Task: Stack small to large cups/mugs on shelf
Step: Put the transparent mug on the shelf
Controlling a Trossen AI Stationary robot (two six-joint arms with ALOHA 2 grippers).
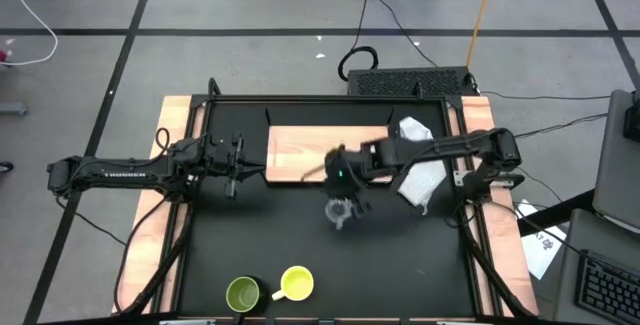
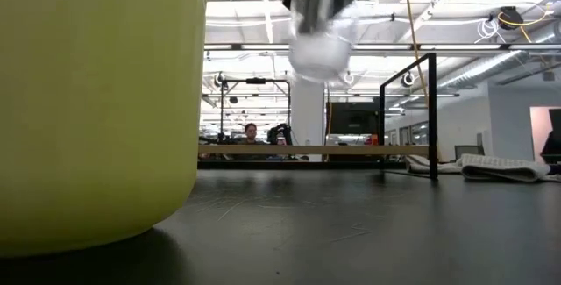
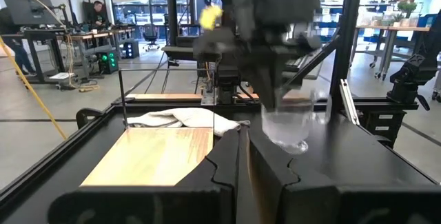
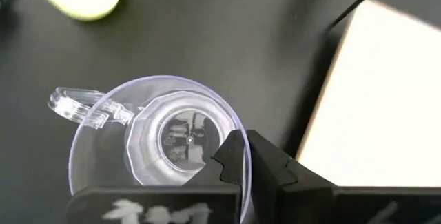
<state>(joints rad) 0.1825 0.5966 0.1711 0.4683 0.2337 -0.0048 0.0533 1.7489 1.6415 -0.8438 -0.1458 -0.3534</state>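
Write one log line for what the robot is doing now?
right gripper: shut on glass cup, lifted off table | left gripper: shut, empty, beside board | mugs: at front edge

i see the small clear glass cup [image 1: 341, 212] with its thin transparent handle, upright and lifted clear of the black table, just off the front edge of the flat light-brown wooden board [image 1: 300, 150]. the bright yellow handled mug [image 1: 296, 284] and dark olive-green handled mug [image 1: 243, 294] stand upright, side by side, at the table's front edge.
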